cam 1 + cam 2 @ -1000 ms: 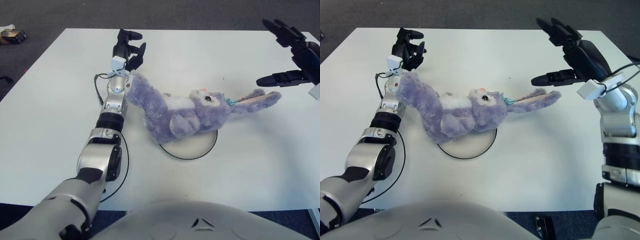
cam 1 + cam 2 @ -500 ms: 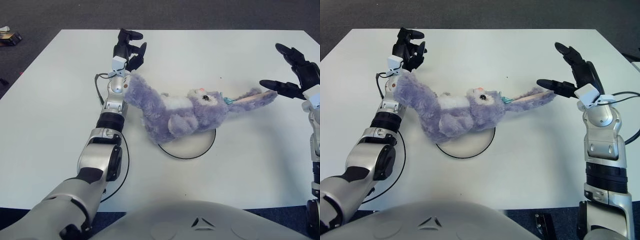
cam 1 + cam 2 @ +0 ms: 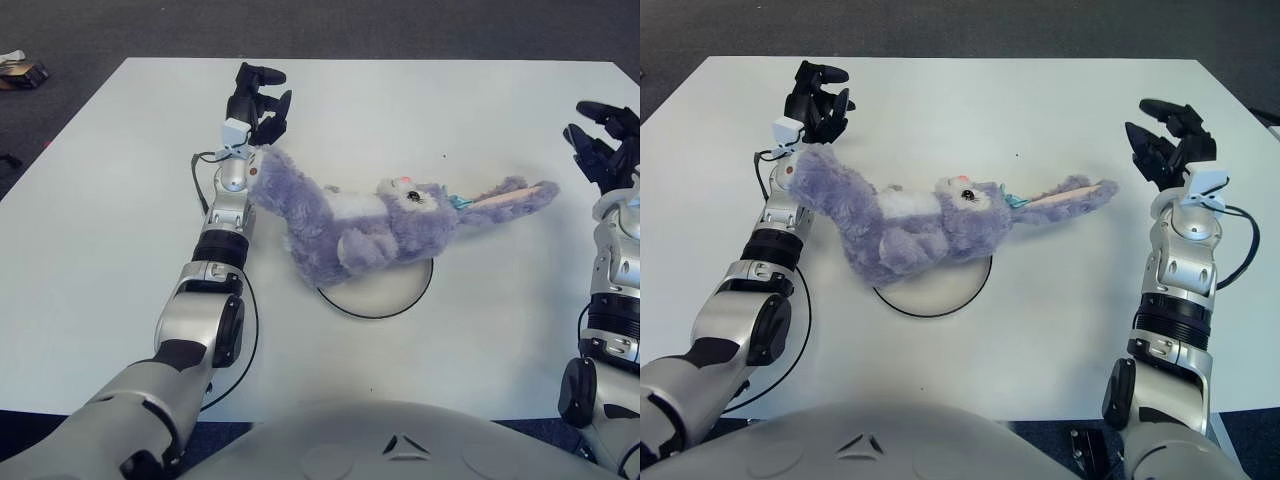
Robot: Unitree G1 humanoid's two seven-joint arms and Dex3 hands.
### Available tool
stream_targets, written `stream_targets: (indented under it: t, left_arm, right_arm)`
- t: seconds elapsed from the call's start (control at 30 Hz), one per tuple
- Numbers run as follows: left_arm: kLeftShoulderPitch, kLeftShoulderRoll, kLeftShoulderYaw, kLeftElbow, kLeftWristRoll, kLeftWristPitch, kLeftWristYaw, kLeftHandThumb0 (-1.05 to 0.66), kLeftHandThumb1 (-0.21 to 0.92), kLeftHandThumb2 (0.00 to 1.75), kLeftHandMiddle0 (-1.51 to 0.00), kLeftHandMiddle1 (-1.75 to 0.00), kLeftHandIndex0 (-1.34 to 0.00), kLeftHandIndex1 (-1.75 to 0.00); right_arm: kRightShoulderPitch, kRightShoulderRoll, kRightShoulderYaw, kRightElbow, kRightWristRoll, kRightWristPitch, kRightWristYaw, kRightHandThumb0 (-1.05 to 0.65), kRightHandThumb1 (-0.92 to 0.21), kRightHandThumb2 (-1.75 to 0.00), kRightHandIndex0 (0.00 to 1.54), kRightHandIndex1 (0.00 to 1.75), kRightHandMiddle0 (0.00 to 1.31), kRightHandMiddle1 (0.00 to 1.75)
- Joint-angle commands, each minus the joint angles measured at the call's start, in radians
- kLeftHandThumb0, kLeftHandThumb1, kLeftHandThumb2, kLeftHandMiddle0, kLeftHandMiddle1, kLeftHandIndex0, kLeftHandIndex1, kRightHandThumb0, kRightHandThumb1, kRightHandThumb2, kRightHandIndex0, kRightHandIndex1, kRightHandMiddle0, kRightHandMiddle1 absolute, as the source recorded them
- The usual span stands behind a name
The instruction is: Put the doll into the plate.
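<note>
Lying across the middle of the frame: a purple plush doll [image 3: 360,225], stretched from upper left toward the right.
Doll and plate: its belly and one leg overlap the upper edge of the round white plate [image 3: 385,293]; head, ears and the other leg lie on the white bench [image 3: 100,220] outside the rim.
Ears: the long pink-lined ears reach toward the right side of the frame, free of any grasp.
Left robot hand [image 3: 257,98]: in the upper left, just above the doll's leg, dark fingers curled loosely and holding nothing.
Right robot hand [image 3: 1170,145]: at the right of the frame, clear of the ear tip, fingers spread apart and empty.
</note>
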Motion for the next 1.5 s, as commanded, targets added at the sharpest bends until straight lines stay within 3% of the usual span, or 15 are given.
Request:
stream_targets:
  t: [0.0,0.17,0.53,0.67,1.07,1.47]
  left_arm:
    - [0.011,0.002,0.004,-0.015,-0.013,-0.007,-0.012,0.00,0.92,0.40,-0.36,-1.62,-0.22,-1.49]
    - [0.021,-0.001,0.006,-0.018,-0.020,-0.010,-0.016,0.00,0.92,0.40,-0.38,-1.62,-0.23,-1.48]
    - [0.038,-0.004,0.006,-0.009,-0.031,-0.030,-0.022,-0.01,0.92,0.37,-0.41,-1.60,-0.27,-1.42]
    - [0.069,-0.007,0.006,-0.025,-0.040,-0.052,-0.034,-0.01,0.91,0.37,-0.43,-1.58,-0.28,-1.41]
    - [0.220,-0.016,0.002,-0.207,-0.056,-0.046,-0.071,-0.01,0.91,0.36,-0.44,-1.56,-0.28,-1.42]
    - [0.347,0.011,0.051,-0.321,-0.181,-0.027,-0.178,-0.01,0.91,0.36,-0.44,-1.56,-0.28,-1.42]
  right_arm:
    - [-0.009,0.005,0.009,0.024,-0.002,-0.043,-0.018,-0.35,-0.92,-0.44,0.69,1.10,0.29,1.65]
    - [-0.009,0.007,0.022,0.036,0.001,-0.054,-0.029,-0.35,-0.92,-0.49,0.66,1.36,0.23,1.72]
    - [-0.011,0.030,0.047,0.043,0.014,-0.004,-0.047,-0.35,-0.92,-0.51,0.66,1.59,0.21,1.75]
    - [0.005,0.071,0.067,0.025,0.021,0.016,-0.051,-0.35,-0.92,-0.51,0.68,1.70,0.21,1.75]
    - [0.162,0.211,0.142,-0.265,0.027,0.035,-0.061,-0.35,-0.92,-0.50,0.70,1.75,0.22,1.75]
    - [0.217,0.326,0.191,-0.386,0.030,0.078,-0.088,-0.35,-0.92,-0.50,0.69,1.75,0.22,1.75]
